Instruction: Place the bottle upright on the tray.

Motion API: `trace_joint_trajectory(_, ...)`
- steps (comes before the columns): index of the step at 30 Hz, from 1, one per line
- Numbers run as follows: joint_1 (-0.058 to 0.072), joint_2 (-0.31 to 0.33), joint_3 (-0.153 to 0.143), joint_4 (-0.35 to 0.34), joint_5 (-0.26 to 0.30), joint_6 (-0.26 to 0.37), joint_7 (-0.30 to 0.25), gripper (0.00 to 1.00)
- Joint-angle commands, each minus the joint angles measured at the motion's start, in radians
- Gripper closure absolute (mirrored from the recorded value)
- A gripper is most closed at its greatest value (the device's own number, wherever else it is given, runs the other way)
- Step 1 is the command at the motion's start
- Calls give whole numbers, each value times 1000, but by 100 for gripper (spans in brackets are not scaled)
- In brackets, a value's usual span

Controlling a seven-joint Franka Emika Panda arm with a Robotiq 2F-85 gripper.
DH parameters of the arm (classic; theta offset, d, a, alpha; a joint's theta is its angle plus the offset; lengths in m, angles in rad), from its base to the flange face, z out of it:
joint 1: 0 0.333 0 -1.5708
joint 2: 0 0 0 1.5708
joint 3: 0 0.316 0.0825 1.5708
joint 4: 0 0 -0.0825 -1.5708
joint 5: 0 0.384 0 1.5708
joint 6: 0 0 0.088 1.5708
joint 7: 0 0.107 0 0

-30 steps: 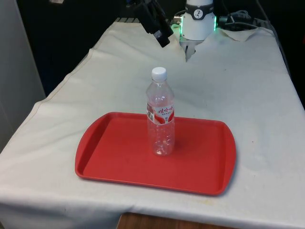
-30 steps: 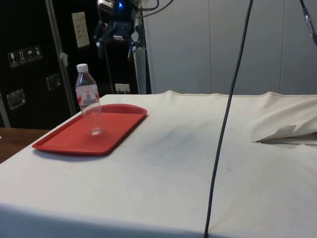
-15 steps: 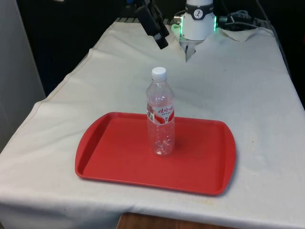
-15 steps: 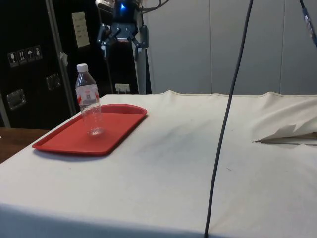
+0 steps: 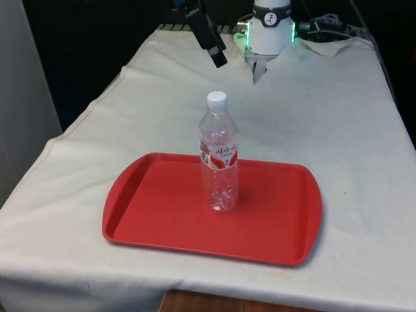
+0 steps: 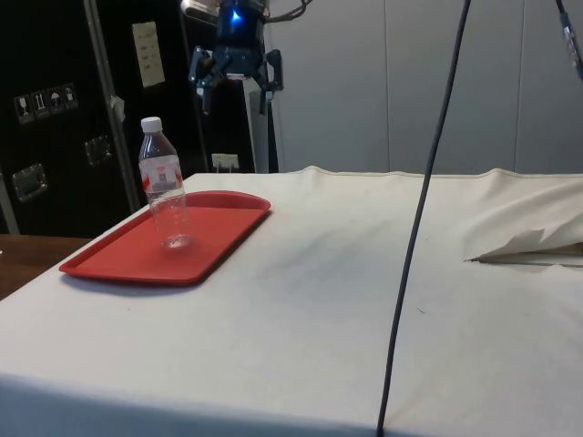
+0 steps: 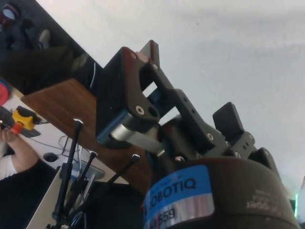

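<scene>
Covering table (image 5: 338,117), white cloth (image 6: 364,300).

Even, soft overhead light washes the white cloth (image 5: 338,130) bright in the front view, and the clear bottle (image 5: 219,156) throws almost no shadow on the glossy red tray (image 5: 156,214), which carries a faint sheen along its near rim. From the side, the pale wall glows behind while the dark cabinets on the left stay dim, and a faint grey shadow smudges the cloth near the tray. The wrist view is hazy, with pale washed-out cloth behind the dark gripper (image 7: 190,119).
</scene>
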Motion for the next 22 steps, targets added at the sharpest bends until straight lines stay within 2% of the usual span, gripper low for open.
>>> trace_joint_trajectory(1, 9, -12, -4, -17, -12, 32, -6, 0)
trace_joint_trajectory(8, 10, -26, -4, -42, -31, 57, -32, 0)
trace_joint_trajectory(9, 2, -16, 0, -30, -20, 30, -33, 0)
trace_joint_trajectory(10, 11, -28, -4, -46, -33, 59, -36, 0)
trace_joint_trajectory(11, 11, -33, -4, -53, -37, 62, -43, 0)
trace_joint_trajectory(14, 8, -32, -1, -53, -35, 54, -43, 0)
trace_joint_trajectory(15, 3, -28, 0, -48, -30, 37, -45, 0)
trace_joint_trajectory(16, 7, -30, -1, -50, -33, 49, -43, 0)
trace_joint_trajectory(22, 4, -29, 0, -48, -31, 39, -44, 0)
